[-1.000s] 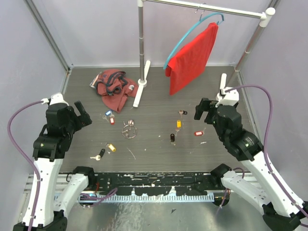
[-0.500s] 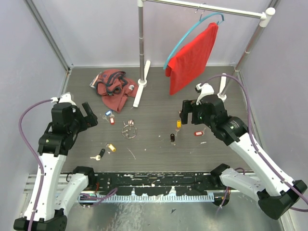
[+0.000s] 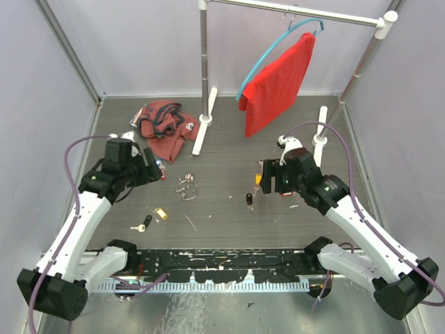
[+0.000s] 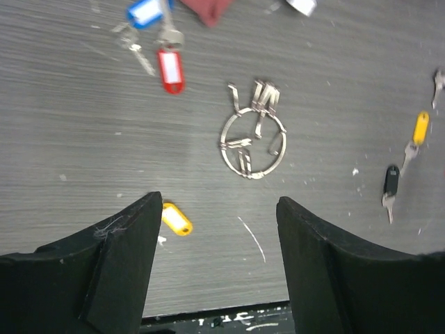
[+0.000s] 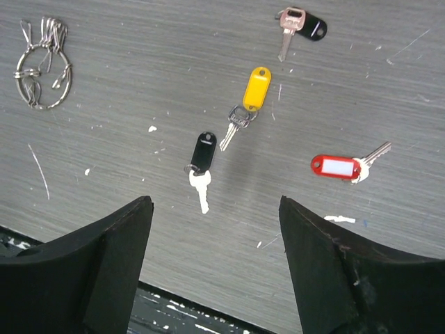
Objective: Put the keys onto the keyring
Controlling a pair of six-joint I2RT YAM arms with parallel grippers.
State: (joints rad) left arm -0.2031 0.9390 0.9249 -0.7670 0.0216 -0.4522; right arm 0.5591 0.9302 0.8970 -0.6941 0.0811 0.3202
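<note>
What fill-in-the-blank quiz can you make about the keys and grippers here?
1. The cloth on the hanger is ____.
2. In the right wrist view, the key between the two black-tagged keys has a ____ tag.
3. The left gripper and right gripper both hold ____.
Missing words: red; yellow; nothing.

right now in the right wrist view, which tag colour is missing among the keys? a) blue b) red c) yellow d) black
a: that view shows only the upper black-tagged key, the lower black-tagged key, the yellow-tagged key and the red-tagged key, none with a blue tag.
</note>
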